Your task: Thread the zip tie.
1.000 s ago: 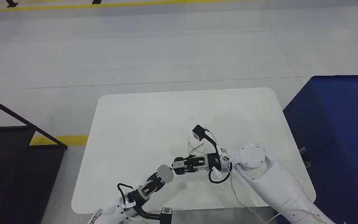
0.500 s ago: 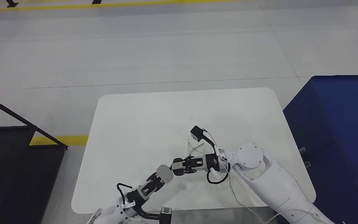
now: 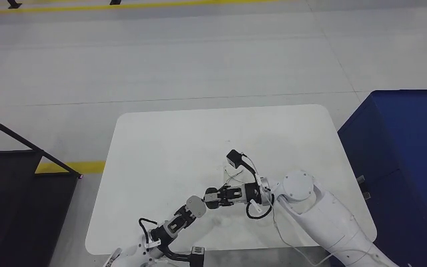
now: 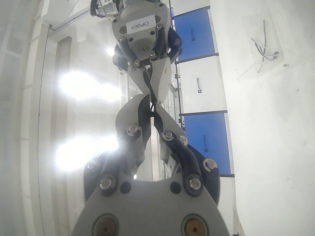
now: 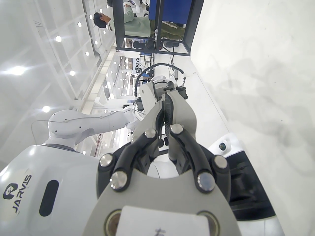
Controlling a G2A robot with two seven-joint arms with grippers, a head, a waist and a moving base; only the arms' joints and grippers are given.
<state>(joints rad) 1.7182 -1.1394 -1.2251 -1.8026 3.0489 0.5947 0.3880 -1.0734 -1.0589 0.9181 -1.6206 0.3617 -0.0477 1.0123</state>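
One zip tie (image 4: 152,107) mostly hidden between hands (image 3: 208,199)

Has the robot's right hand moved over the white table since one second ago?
Yes, slightly. The right hand, shut on the black zip tie, has shifted toward the white table's left edge, nearer the left hand.

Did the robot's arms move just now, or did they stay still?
Only a tiny bit: the right pincer and left pincer both slid slightly left, tips together. Both are now shut on the zip tie. The spare ties on the table didn't move.
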